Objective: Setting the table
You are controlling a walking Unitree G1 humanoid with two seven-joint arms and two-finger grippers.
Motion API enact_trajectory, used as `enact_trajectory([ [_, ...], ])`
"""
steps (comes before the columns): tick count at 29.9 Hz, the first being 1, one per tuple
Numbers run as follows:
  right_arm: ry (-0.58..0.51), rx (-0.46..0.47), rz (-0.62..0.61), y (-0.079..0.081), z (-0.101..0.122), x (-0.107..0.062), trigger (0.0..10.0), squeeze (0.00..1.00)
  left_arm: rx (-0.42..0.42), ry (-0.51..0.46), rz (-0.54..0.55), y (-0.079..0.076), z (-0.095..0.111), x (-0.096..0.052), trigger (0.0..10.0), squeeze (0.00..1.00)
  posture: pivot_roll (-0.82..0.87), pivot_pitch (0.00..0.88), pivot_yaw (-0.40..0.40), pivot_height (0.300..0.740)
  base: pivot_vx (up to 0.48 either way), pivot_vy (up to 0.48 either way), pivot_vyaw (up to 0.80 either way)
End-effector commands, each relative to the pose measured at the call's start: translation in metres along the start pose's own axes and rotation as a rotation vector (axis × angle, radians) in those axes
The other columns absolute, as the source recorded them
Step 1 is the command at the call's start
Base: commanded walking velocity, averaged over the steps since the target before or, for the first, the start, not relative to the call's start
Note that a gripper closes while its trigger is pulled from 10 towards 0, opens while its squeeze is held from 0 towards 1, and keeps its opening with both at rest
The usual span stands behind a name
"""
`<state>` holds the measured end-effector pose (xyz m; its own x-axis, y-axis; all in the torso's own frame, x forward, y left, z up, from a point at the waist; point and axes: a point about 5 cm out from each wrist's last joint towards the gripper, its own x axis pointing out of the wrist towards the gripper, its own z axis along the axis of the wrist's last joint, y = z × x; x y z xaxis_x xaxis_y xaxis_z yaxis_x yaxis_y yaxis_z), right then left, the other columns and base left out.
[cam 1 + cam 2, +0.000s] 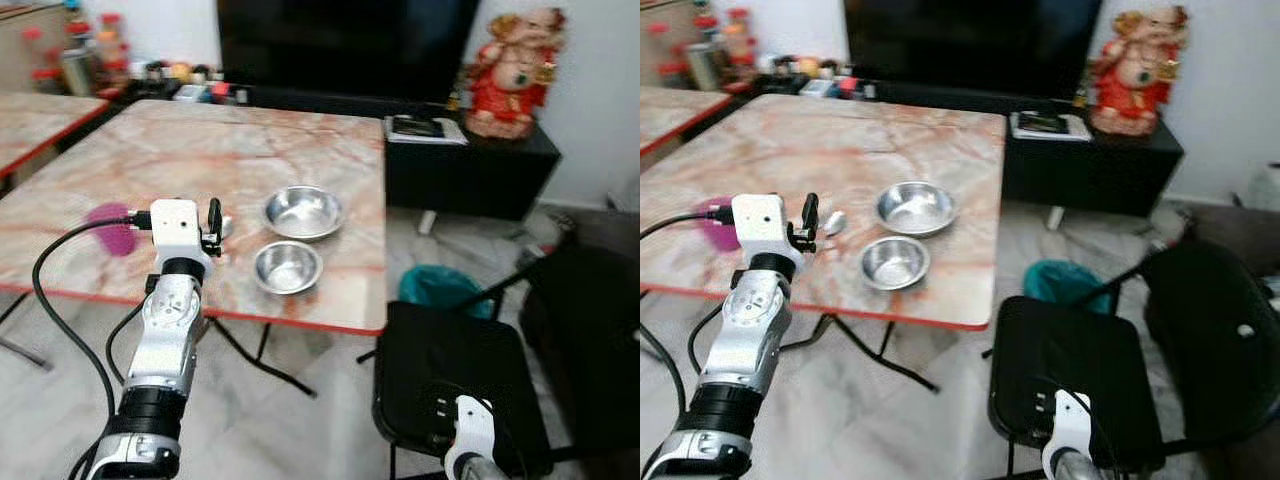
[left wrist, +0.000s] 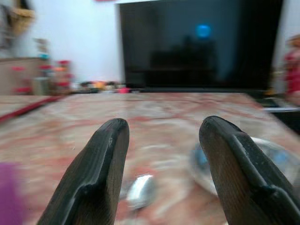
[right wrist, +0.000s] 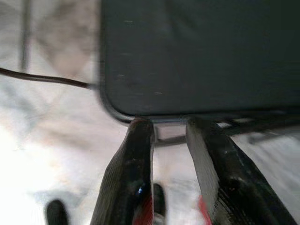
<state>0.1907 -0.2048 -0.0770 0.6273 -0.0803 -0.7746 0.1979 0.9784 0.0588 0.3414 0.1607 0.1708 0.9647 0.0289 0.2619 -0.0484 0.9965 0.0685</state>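
Observation:
Two steel bowls sit near the right end of the marble table (image 1: 180, 150), a larger bowl (image 1: 302, 211) behind a smaller bowl (image 1: 288, 267). A steel spoon (image 1: 834, 222) lies just left of them, and a purple cup (image 1: 113, 228) stands further left. My left gripper (image 1: 213, 225) hovers over the table's front part, open and empty, its fingers (image 2: 105, 159) pointing over the spoon (image 2: 140, 190) with the larger bowl (image 2: 276, 159) to the side. My right gripper (image 3: 168, 124) hangs low above a black chair seat (image 3: 197, 51), its fingers a narrow gap apart, holding nothing.
A black chair (image 1: 450, 370) stands right of the table, with a teal bin (image 1: 440, 290) behind it. A black cabinet (image 1: 470, 165) with a red statue (image 1: 510, 75) and a dark TV (image 1: 345, 45) lines the back wall. A second table (image 1: 35, 120) is at far left.

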Motion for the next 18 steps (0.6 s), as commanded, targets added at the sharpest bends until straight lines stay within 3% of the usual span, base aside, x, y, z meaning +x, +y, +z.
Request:
enact_trajectory([
  [1, -0.017, -0.001, 0.004, 0.0017, 0.008, 0.0017, 10.0, 0.0, 0.003, -0.007, 0.015, 0.0072, 0.0034, 0.001, 10.0, 0.0, 0.04, 0.0, -0.064, 0.728, 0.364, 0.0, 0.0],
  [12, -0.017, -0.004, 0.006, 0.0009, 0.0098, 0.002, 10.0, 0.0, 0.004, -0.017, 0.019, 0.0091, 0.0079, 0.0031, 10.0, 0.0, 0.05, 0.0, -0.074, 0.728, 0.364, 0.0, 0.0],
  [18, -0.022, -0.01, 0.014, 0.0088, 0.0121, 0.0033, 10.0, 0.0, 0.005, -0.028, 0.014, 0.0083, 0.0121, 0.0048, 10.0, 0.0, 0.05, 0.0, -0.076, 0.728, 0.365, 0.0, 0.0],
])
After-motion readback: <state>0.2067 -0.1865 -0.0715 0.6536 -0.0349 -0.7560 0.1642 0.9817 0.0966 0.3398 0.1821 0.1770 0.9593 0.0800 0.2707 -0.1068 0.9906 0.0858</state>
